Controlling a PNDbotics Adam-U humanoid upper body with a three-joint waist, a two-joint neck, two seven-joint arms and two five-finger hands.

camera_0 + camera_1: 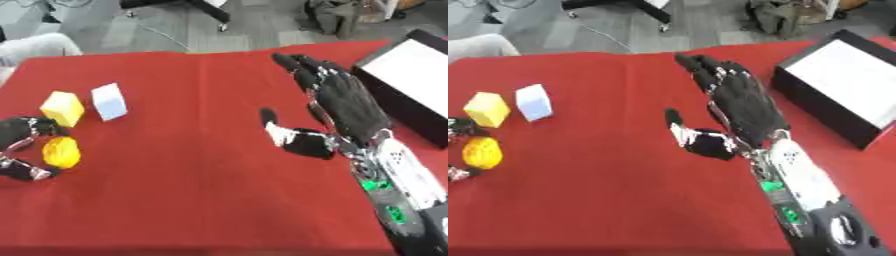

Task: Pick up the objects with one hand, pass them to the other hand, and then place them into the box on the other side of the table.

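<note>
Nearest, at the table's left edge, the left hand held its open fingers around a yellow ball resting on the red tablecloth. The ball looked light and probably soft; taking it across its widest part seemed safest, since it could roll. Mid-table, the right hand lay open, fingers straight, holding nothing. Beyond the ball stood a yellow cube and a pale blue block. The black box waited far right.

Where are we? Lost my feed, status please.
Left hand open around yellow ball. Right hand open mid-table. Box far right, nothing blocking.
</note>
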